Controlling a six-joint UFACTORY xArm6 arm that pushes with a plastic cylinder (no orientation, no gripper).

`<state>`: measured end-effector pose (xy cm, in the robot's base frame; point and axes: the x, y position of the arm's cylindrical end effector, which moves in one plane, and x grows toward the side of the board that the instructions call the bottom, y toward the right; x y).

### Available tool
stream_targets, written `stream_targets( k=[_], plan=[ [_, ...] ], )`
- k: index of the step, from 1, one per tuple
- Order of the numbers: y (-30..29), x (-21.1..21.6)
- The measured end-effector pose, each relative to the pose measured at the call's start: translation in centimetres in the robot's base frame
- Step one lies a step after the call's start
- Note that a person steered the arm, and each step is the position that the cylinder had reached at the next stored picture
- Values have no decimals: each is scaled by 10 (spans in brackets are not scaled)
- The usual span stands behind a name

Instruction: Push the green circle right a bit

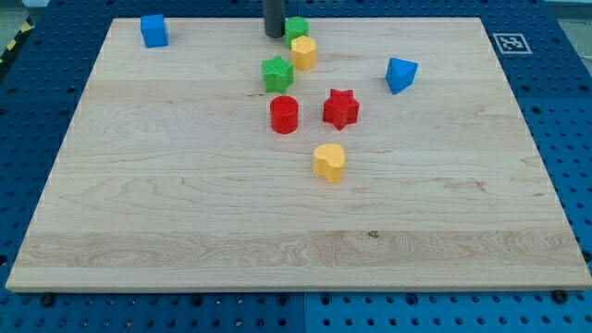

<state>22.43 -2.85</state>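
The green circle sits near the top edge of the wooden board, just above a yellow hexagon-like block that touches it. My tip is at the view's top, right beside the green circle's left side, close to or touching it. The rod rises out of the frame at the top.
A green star lies below my tip. A red cylinder and a red star sit mid-board, a yellow heart below them. A blue cube is top left, a blue triangle-like block to the right.
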Motion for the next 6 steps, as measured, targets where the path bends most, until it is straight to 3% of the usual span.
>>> stream_targets(
  k=[4,6],
  plan=[
    [103,44],
    [114,103]
  ],
)
